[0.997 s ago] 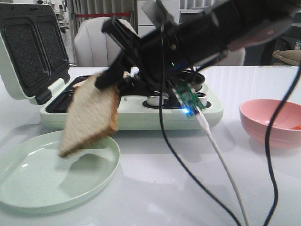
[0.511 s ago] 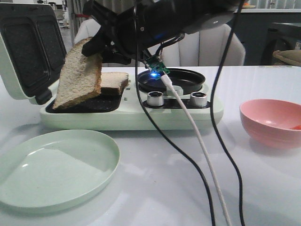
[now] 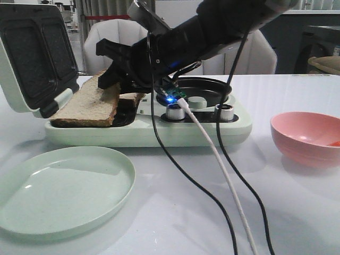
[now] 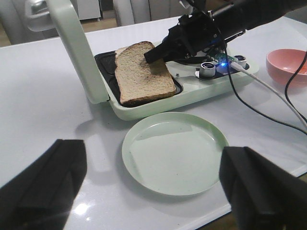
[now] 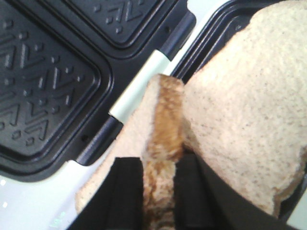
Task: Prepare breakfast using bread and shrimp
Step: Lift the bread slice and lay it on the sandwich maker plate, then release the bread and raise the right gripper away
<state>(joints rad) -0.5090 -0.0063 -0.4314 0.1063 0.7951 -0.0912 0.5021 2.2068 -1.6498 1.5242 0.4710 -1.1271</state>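
We are finding no brand, label or readable writing anywhere. Our right gripper [image 3: 109, 79] is pinching a bread slice [image 3: 87, 103] by its crust, the slice lying across the open sandwich maker [image 3: 149, 125], partly over a second slice [image 4: 123, 50]. Our left gripper [image 4: 144, 184] is hanging spread wide on the near side of the green plate [image 3: 64, 188]. Everything is sitting on a glossy white table [image 3: 175, 212], a pink bowl [image 3: 308, 138] on its right side, white chairs [image 3: 111, 45] standing behind.

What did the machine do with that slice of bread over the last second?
The right gripper carried the brown-crusted bread slice up from above the pale green round plate and lowered it onto the open green sandwich maker, still gripping it. Plate and pink bowl stayed put.
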